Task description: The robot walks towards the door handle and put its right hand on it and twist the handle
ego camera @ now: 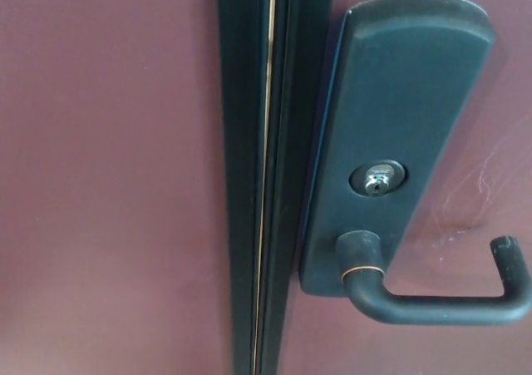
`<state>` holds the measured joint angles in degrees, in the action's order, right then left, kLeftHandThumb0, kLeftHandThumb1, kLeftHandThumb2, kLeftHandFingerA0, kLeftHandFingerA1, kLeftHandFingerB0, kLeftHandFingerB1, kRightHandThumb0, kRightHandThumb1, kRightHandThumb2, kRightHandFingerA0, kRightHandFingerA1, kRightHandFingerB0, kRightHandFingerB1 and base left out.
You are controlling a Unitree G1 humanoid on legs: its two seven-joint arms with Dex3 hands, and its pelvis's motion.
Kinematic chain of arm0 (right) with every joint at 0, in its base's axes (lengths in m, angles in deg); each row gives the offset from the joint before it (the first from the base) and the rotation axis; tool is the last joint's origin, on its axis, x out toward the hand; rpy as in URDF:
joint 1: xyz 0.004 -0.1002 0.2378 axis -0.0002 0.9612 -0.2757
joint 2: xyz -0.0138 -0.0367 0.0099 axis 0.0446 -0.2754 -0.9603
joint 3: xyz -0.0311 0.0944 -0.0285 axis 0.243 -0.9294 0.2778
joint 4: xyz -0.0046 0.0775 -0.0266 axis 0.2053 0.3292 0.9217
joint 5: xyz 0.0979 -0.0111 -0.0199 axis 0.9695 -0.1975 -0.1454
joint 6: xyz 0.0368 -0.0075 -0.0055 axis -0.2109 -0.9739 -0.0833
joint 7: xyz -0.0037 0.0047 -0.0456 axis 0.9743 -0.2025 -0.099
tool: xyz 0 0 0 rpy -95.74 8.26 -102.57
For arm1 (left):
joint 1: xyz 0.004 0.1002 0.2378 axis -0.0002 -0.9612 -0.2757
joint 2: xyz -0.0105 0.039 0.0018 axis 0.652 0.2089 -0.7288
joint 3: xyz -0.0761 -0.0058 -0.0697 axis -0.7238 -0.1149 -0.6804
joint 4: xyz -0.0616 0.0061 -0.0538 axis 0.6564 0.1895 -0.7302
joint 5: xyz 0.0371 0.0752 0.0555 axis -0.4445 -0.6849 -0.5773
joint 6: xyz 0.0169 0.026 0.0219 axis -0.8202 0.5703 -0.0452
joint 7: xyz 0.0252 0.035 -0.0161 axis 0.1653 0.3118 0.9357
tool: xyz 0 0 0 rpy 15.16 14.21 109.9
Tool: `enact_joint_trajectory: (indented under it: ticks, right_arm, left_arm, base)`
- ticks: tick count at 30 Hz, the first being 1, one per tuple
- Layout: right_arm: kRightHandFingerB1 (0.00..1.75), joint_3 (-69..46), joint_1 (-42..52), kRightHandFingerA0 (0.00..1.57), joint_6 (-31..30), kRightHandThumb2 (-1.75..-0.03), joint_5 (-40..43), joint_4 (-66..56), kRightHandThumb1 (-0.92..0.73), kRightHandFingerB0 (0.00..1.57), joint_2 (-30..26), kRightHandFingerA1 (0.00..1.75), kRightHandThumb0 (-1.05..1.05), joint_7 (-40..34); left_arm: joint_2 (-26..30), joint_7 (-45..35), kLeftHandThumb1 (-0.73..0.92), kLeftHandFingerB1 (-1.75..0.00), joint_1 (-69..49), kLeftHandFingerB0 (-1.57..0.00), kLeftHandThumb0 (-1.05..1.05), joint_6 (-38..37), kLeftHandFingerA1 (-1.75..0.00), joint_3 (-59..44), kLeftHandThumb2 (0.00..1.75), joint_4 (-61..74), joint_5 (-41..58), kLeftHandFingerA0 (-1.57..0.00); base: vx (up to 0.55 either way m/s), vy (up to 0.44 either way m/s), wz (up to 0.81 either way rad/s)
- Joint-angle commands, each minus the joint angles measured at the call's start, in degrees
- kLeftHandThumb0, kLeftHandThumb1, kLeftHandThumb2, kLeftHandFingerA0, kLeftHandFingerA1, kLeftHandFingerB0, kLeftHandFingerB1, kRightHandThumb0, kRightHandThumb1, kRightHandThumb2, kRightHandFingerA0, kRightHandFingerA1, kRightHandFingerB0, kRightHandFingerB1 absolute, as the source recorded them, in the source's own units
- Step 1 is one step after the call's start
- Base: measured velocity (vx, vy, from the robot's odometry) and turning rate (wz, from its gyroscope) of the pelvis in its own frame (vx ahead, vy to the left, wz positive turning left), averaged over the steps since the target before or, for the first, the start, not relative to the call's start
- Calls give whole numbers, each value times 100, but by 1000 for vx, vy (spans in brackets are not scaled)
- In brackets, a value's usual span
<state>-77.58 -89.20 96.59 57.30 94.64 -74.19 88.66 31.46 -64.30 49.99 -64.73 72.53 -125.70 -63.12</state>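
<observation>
Door (108, 184): dark maroon panel, filling the view, matte, with faint pale scuff marks at the right near the lever's tip. Second maroon panel to the right of a vertical dark green-black edge strip (274, 175), which runs top to bottom and carries a thin brass-coloured line along its length.

Mounted on the right panel: backplate (407, 101), dark, long, rounded at the top, set slightly tilted in the view, just beside the edge strip. In the plate's lower part: keyhole cylinder (376, 179), silver, round. Below it: door handle (432, 307), dark lever with a thin brass ring at its neck, running to the right and ending in an upturned tip
</observation>
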Motion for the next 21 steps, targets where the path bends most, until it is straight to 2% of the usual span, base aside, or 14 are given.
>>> enact_joint_trajectory:
  ticks: [1, 3, 4, 11, 12, 13, 14, 15, 21]
  right_arm:
    - [45, 67, -19, 52, -139, -73, -74, 99, -60, 38, -102, 52, -35, -24]
    - [45, 53, -57, 52, -218, -73, -56, 144, -60, 38, -100, 52, -35, -84]
    - [37, 59, -38, 57, -214, -60, -59, 154, -69, 42, -91, 45, -27, -89]
    - [38, 83, -96, 58, -209, -60, -51, 200, -70, 42, -71, 46, -25, -45]
    - [44, 85, -195, 54, -240, -72, -56, 198, -61, 39, -61, 52, -33, -67]
    - [45, 88, -213, 53, -238, -73, -60, 199, -60, 39, -61, 52, -34, -63]
    - [45, 93, -226, 53, -231, -73, -65, 201, -60, 39, -64, 52, -34, -54]
    - [38, 134, -257, 57, -222, -60, -107, 212, -69, 42, -82, 46, -26, -30]
    - [38, 102, -365, 57, -263, -60, -65, 238, -69, 42, -69, 46, -26, 38]
  left_arm:
    - [-32, -25, 64, -41, 26, -48, -13, 52, -50, 13, 58, -64, 1, -65]
    - [-34, -30, 64, -41, 83, -48, -13, 70, -50, 0, 58, -78, 14, -65]
    - [-33, -29, 64, -41, 62, -48, -13, 60, -50, 5, 58, -80, 8, -65]
    - [1, -94, 64, -42, 48, -49, -13, -11, -49, 48, 58, -33, -25, -63]
    - [19, -94, 64, -42, 153, -49, -13, 10, -49, 63, 58, -15, -34, -63]
    - [24, -92, 64, -42, 182, -49, -13, 22, -49, 64, 58, -14, -32, -63]
    - [29, -91, 64, -42, 210, -49, -13, 35, -49, 63, 58, -18, -28, -63]
    - [18, -71, 64, -41, 258, -49, -13, 58, -49, 60, 58, -16, -19, -63]
    - [34, -73, 64, -41, 328, -48, -13, 131, -49, 40, 58, -36, 15, -64]
  base:
    - [0, 0, 0]
    - [0, 0, 0]
    - [0, 0, 0]
    - [0, 0, 0]
    - [0, 0, 0]
    - [0, 0, 0]
    - [0, 0, 0]
    - [0, 0, 0]
    - [-45, 51, 12]
